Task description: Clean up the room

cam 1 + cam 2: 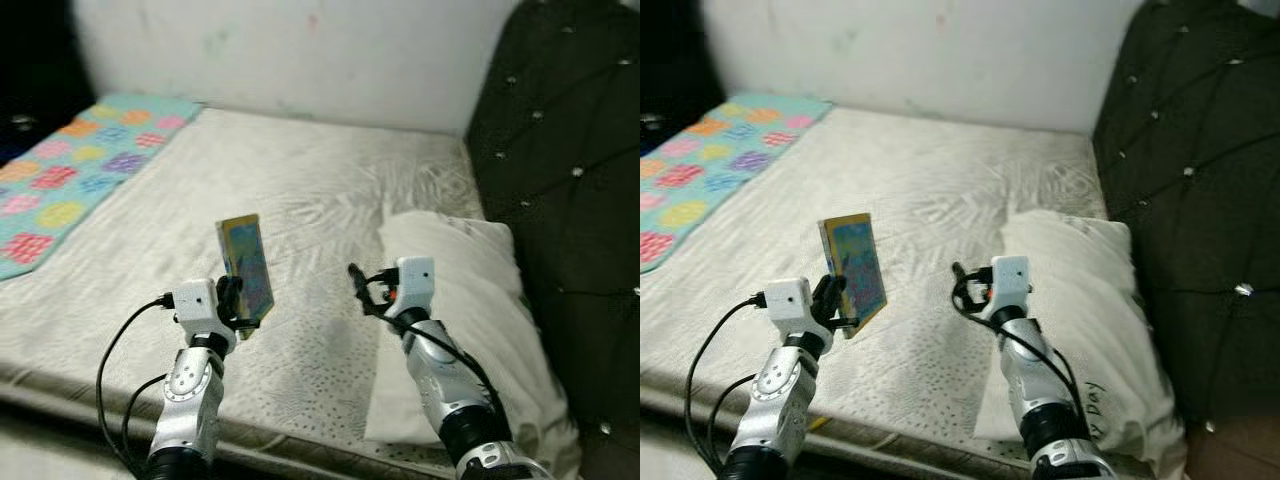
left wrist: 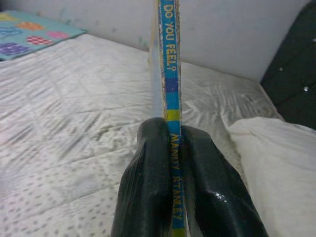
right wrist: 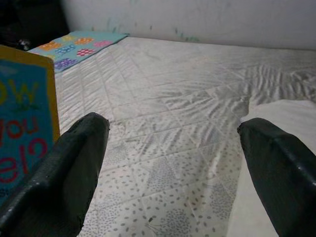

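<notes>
White wall [image 1: 300, 50] closes the far side of the room, and a wide mattress [image 1: 320, 190] in quilted cream cloth fills the middle of the left eye view. A patterned blanket [image 1: 70, 170] in teal with coloured patches lies along the mattress's far left edge, and a dark tufted headboard [image 1: 570, 200] stands on the right. A white pillow [image 1: 480, 300] lies on the mattress just beside the headboard. Near the front edge, the left gripper [image 1: 240, 305] holds a thin picture book [image 1: 247, 265] upright above the mattress, its cover turned toward the right. The right gripper [image 1: 362, 285] hovers to the right of the book, apart from it and over the pillow's left edge.

The right eye view gives the same layout, with the book [image 1: 853, 265] raised in the left gripper [image 1: 835, 300] and the right gripper [image 1: 965, 280] close to the pillow.

In the left wrist view, the two black fingers [image 2: 148, 192] press together on the book's blue spine [image 2: 170, 64], which stands straight up between them.

In the right wrist view, the fingers [image 3: 64, 173] stand wide apart with nothing between them; the book's cover [image 3: 24, 113] shows beside one finger, and the pillow [image 3: 281, 113] beside the other.
</notes>
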Motion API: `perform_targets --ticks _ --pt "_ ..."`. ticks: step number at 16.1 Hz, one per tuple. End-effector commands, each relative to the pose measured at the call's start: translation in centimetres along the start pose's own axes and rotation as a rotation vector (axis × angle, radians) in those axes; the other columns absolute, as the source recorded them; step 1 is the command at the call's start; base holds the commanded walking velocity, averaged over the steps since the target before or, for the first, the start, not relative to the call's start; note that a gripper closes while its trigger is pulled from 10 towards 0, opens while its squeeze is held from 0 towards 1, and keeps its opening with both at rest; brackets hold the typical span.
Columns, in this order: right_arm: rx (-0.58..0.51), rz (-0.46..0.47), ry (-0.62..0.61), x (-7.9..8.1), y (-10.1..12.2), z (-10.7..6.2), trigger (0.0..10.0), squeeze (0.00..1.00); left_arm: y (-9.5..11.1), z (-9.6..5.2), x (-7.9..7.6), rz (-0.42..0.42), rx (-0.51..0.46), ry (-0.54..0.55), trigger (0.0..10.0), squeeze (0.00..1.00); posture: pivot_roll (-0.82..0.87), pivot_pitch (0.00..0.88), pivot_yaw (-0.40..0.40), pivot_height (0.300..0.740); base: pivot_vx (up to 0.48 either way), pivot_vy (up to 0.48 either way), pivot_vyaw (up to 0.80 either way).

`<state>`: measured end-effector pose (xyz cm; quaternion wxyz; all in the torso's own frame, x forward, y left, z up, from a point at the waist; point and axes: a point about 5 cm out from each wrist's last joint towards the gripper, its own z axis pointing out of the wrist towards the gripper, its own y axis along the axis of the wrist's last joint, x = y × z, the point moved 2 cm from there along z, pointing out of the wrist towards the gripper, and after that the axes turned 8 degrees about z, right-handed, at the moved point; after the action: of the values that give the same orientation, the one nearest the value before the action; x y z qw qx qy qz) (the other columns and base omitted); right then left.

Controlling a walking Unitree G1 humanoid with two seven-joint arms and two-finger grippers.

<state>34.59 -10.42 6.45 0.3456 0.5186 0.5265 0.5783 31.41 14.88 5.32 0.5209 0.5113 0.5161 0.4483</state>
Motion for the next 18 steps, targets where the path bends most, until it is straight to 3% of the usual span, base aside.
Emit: perform_targets --ticks 1,10,11,13,18 --pt "-0.017 -0.002 0.007 0.1 0.5 0.2 10.0 0.0 0.8 0.3 -0.3 0.001 -0.035 -0.008 10.0 0.0 -0.05 0.0 -0.018 0.74 0.0 0.0 0.0" --pt "-0.009 -0.015 0.006 0.0 0.5 0.2 10.0 0.0 0.8 0.4 -0.2 0.001 -0.026 0.003 10.0 0.0 -0.05 0.0 -0.021 0.74 0.0 0.0 0.0" --pt "0.025 -0.075 0.006 0.2 0.4 0.4 10.0 0.0 0.7 0.5 -0.8 -0.055 -0.01 -0.044 10.0 0.0 -0.05 0.0 -0.023 0.74 0.0 0.0 0.0" --pt "-0.016 -0.08 -0.011 0.2 1.6 0.8 10.0 0.0 0.0 0.6 -2.1 -0.11 0.049 -0.153 10.0 0.0 -0.06 0.0 -0.022 0.74 0.0 0.0 0.0" --pt "-0.016 -0.08 -0.011 0.2 1.6 0.8 10.0 0.0 0.0 0.6 -2.1 -0.11 0.049 -0.153 10.0 0.0 -0.06 0.0 -0.022 0.74 0.0 0.0 0.0"
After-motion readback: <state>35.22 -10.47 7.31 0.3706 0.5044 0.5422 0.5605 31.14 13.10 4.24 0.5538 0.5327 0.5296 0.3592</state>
